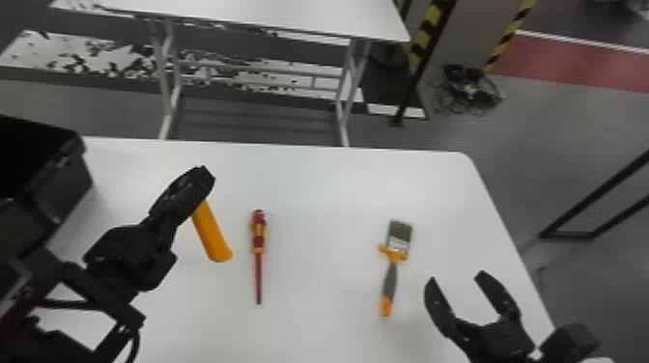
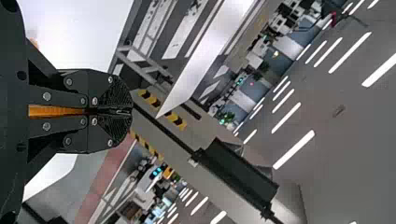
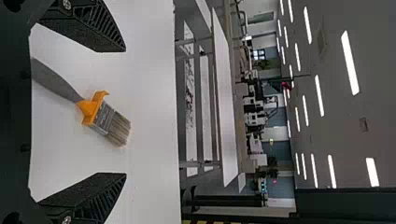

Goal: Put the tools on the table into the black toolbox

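Observation:
My left gripper (image 1: 205, 176) is above the table's left part in the head view, shut on an orange-handled tool (image 1: 212, 234) that hangs tilted below it. In the left wrist view the left gripper (image 2: 123, 111) has its fingers together, the orange handle (image 2: 56, 110) between them. A red and yellow screwdriver (image 1: 259, 236) lies on the table right of that tool. Farther right lies a paintbrush (image 1: 392, 270), bristles away from me. My right gripper (image 1: 454, 275) stands open to the brush's right; in the right wrist view the brush (image 3: 100, 112) shows between the open fingers of the right gripper (image 3: 123, 112).
The black toolbox (image 1: 67, 183) stands at the white table's (image 1: 328, 183) left edge, beside the left arm. Beyond the table's far edge is a second white table (image 1: 270, 17). A striped post (image 1: 425, 36) rises behind on the right.

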Controlling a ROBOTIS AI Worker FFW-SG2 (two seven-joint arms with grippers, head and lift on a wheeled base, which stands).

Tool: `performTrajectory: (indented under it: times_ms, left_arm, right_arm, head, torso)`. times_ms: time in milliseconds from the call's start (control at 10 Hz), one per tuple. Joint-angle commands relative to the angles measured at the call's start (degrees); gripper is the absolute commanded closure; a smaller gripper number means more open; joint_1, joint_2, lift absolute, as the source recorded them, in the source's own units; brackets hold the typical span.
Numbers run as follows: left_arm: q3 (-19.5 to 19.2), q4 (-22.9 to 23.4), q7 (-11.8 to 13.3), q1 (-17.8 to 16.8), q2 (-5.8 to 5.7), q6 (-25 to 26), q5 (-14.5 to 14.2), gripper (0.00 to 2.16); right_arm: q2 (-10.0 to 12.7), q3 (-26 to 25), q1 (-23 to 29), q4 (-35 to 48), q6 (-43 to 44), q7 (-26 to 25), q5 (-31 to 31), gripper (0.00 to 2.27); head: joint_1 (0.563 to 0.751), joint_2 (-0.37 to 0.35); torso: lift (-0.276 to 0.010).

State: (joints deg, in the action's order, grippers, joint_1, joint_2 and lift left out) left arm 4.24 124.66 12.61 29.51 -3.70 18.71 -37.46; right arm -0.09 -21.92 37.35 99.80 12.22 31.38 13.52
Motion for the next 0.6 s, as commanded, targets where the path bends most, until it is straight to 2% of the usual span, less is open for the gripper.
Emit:
performTrajectory:
  times_ms: [0, 200, 300, 400, 500]
  left_arm:
    - [7.36, -2.23, -0.3, -1.74, 0.54, -0.12, 2.22, 2.14]
    - [17.73, -7.33, -2.41, -6.92, 1.42, -1.0, 4.15, 2.14]
    - [23.01, -12.78, -2.76, -11.67, 3.0, -6.09, 7.93, 2.14]
    - [26.35, -19.81, -4.26, -17.56, 3.85, -7.33, 10.3, 2.14]
    - [28.9, -27.1, -5.84, -23.09, 3.85, -7.68, 10.74, 2.14]
  right_arm:
    - [0.14, -0.76, 0.54, -4.18, 6.27, -0.44, 1.77, 0.06]
    - [0.14, -1.99, 1.85, -7.78, 12.78, -0.26, 4.23, 0.05]
    - [0.14, -2.52, 2.12, -8.75, 13.48, 0.18, 5.37, 0.05]
    - [0.14, -2.69, 2.38, -9.19, 13.83, 0.53, 5.64, 0.05]
    - [0.14, -2.69, 2.82, -9.36, 14.18, 0.88, 5.64, 0.05]
  head:
    - [0.695, -0.35]
    - [0.695, -0.35]
    - [0.695, -0.35]
    - [0.695, -0.35]
    - [0.695, -0.35]
  torso:
    - [-0.075]
    - [-0.075]
    - [-0.075]
    - [-0.075]
    - [-0.075]
